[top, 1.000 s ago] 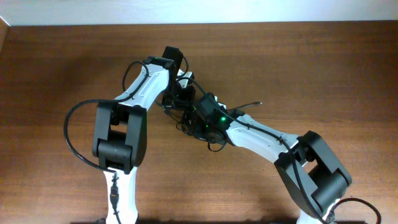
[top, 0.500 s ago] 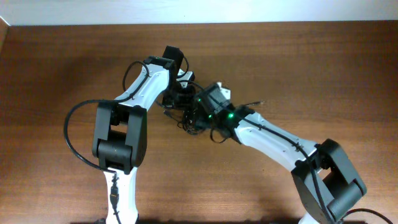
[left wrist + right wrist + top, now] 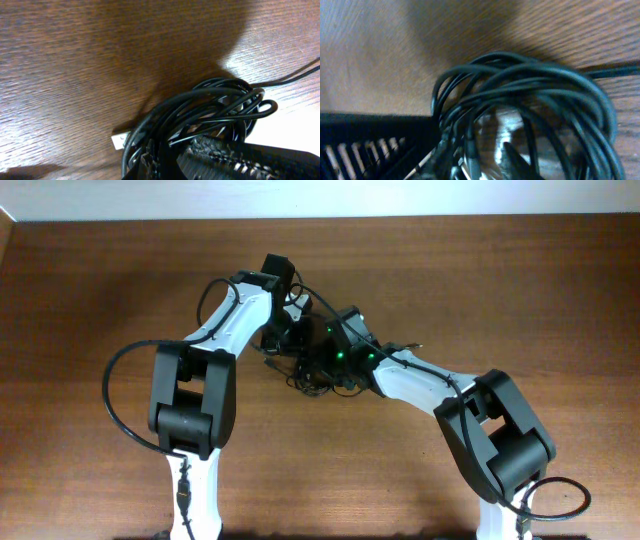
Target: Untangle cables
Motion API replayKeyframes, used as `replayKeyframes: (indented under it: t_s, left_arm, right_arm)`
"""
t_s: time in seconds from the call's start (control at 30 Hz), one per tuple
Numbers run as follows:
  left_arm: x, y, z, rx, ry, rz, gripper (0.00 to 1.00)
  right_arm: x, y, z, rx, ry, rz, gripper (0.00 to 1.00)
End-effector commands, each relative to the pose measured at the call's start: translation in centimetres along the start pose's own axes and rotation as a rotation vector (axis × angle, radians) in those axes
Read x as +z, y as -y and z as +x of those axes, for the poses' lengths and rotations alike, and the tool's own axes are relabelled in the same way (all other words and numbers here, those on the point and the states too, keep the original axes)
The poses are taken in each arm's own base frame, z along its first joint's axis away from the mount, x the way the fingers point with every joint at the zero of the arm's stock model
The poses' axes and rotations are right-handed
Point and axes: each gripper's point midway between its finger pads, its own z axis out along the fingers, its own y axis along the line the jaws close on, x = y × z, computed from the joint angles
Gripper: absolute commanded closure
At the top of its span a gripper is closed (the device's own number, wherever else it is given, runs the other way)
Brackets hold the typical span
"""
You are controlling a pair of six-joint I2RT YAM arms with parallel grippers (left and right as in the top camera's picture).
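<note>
The cables [image 3: 303, 376] are a tangled bundle of thin black loops at the table's middle, under both wrists. One loose end [image 3: 412, 344] trails off to the right. In the left wrist view the bundle [image 3: 210, 112] lies just past my left gripper [image 3: 187, 162], which is shut with strands running into its jaws. A white plug [image 3: 119, 141] pokes out at the left. In the right wrist view the loops [image 3: 530, 95] fill the frame. My right gripper [image 3: 480, 161] stands partly open, with a strand passing between its fingers. From overhead, the left gripper [image 3: 285, 340] and right gripper [image 3: 312, 365] nearly touch.
Brown wooden table [image 3: 520, 290] all round the bundle. A pale wall strip [image 3: 320, 198] runs along the far edge. The thicker black cable of the left arm [image 3: 118, 395] loops out at the left, and another [image 3: 560, 505] curls beside the right base.
My right wrist has moved away from me, closer to the left gripper, and its forearm has drawn in. Its jaws widened, then narrowed a little. The left arm stayed put.
</note>
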Motion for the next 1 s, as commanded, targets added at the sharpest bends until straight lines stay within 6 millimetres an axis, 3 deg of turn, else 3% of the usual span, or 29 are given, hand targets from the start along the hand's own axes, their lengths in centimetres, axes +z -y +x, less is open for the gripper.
replayKeyframes:
  t_s: [0.0, 0.23, 0.43, 0.67, 0.83, 0.97]
  left_arm:
    - [-1.3, -0.3, -0.2, -0.037, 0.025, -0.004, 1.00]
    - [-1.3, -0.3, -0.2, -0.037, 0.026, -0.004, 1.00]
    - [-1.3, -0.3, -0.3, -0.038, 0.029, -0.004, 1.00]
    - [-1.3, -0.3, -0.3, -0.038, 0.029, -0.004, 1.00]
    - [-1.3, -0.3, -0.3, -0.038, 0.029, -0.004, 1.00]
    - [-1.3, -0.3, -0.3, -0.038, 0.029, -0.004, 1.00]
  right_arm:
    - [0.5, 0.4, -0.7, 0.099, -0.036, -0.015, 0.76]
    - [2.3, 0.4, -1.8, 0.149, -0.022, -0.059, 0.78]
    - [2.8, 0.4, 0.3, 0.084, -0.054, -0.037, 0.78]
    - [3.0, 0.4, 1.1, 0.038, -0.053, -0.026, 0.78]
    - [2.9, 4.0, -0.6, 0.057, 0.069, 0.138, 0.78]
    - [2.9, 4.9, -0.3, 0.024, 0.078, 0.180, 0.80]
